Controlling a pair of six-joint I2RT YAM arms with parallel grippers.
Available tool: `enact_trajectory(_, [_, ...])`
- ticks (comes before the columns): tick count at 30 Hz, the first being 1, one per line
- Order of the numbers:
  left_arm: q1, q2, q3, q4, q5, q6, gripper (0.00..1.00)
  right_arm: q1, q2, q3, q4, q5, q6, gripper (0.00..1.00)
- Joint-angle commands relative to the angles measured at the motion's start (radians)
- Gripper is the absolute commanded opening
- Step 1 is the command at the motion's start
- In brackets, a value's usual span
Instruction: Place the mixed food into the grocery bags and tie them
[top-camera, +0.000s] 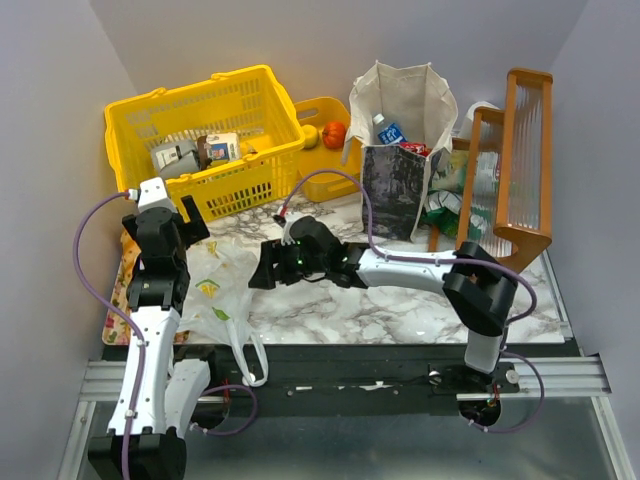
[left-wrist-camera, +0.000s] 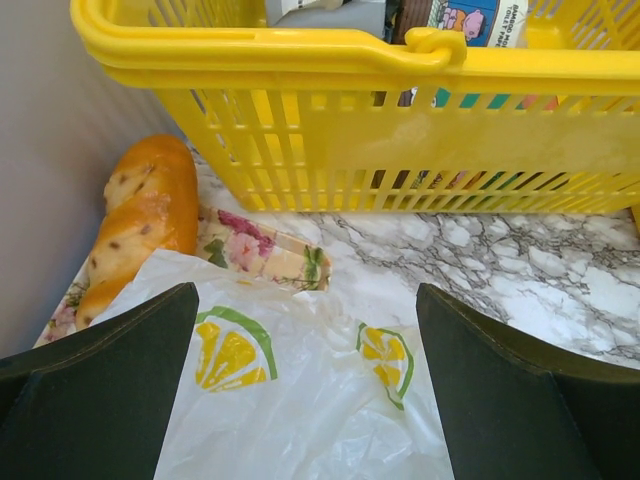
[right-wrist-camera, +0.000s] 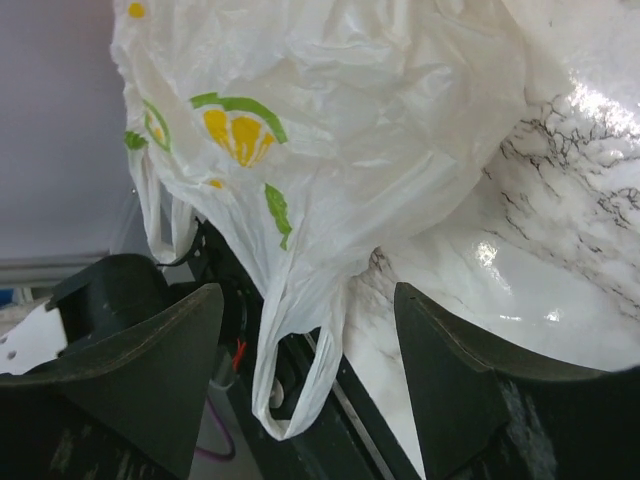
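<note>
So the marble table (top-camera: 400, 300) filled most of the top view, with the big yellow basket (top-camera: 200, 140) sitting upper left holding a couple of cartons (top-camera: 180, 157), and a tall wooden rack (top-camera: 515, 160) standing along the right side. The canvas tote (top-camera: 400, 140) stood upright at top center, mouth open, just left of that rack. The thin plastic bag (top-camera: 225, 285) lay flat and crumpled at the lower left of the table, its loop handles dangling over the near edge. The right gripper (right-wrist-camera: 307, 295) reached in from the right, pointing left at that bag; on the wrist cam its fingers (right-wrist-camera: 160, 350) were apart with one bag handle hanging beyond them, nothing pinched as far as I could see. The left gripper (left-wrist-camera: 305, 295) hovered above the bag's upper part, jaws spread wide, gripping nothing. A bread loaf (left-wrist-camera: 140, 220) lay on a floral cloth (left-wrist-camera: 260, 250) at the left edge, beside the basket and touching the bag's corner. The water bottle (top-camera: 386, 130) poked out of the tote, so that one was in. An orange (top-camera: 333, 133) sat in a smaller yellow basket (top-camera: 325, 165) between the big basket and the tote.
</note>
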Motion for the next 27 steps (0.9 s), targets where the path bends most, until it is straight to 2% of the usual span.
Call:
enact_trajectory(1, [0.002,-0.020,-0.002,0.051,0.051,-0.004,0.99,0.028,0.078,0.019,0.089,0.049,0.111,0.76])
enact_trajectory(6, [-0.027,-0.031,-0.007,0.049,0.049,-0.001,0.99,0.044,0.139,0.030,0.092,0.085,0.168,0.74])
enact_trajectory(10, [-0.047,-0.051,-0.010,0.046,0.049,0.001,0.99,0.048,0.210,0.069,0.138,0.030,0.203,0.73])
enact_trajectory(13, [-0.048,-0.060,-0.012,0.045,0.051,0.002,0.99,0.054,0.276,0.137,0.110,0.019,0.204,0.72])
enact_trajectory(16, [-0.090,-0.062,-0.012,0.045,0.051,0.004,0.99,0.053,0.317,0.159,0.119,0.005,0.221,0.61])
enact_trajectory(17, [-0.094,-0.062,-0.013,0.045,0.052,0.007,0.99,0.054,0.320,0.157,0.130,-0.006,0.220,0.54])
enact_trajectory(19, [-0.102,-0.063,-0.015,0.046,0.057,0.008,0.99,0.054,0.321,0.140,0.171,-0.021,0.205,0.48])
enact_trajectory(22, [-0.114,-0.056,-0.021,0.051,0.085,0.019,0.99,0.053,0.298,0.152,0.158,-0.015,0.107,0.33])
enact_trajectory(23, [-0.116,-0.051,-0.018,0.048,0.094,0.022,0.99,0.053,0.285,0.143,0.127,0.025,0.065,0.15])
enact_trajectory(24, [-0.120,-0.048,-0.016,0.045,0.104,0.022,0.99,0.047,0.265,0.124,0.121,0.049,0.053,0.07])
enact_trajectory(25, [-0.123,-0.043,-0.016,0.045,0.118,0.025,0.99,0.041,0.224,0.101,0.118,0.069,0.044,0.02])
enact_trajectory(27, [-0.133,-0.039,-0.015,0.048,0.134,0.025,0.99,0.015,0.180,0.036,0.112,0.091,0.008,0.01])
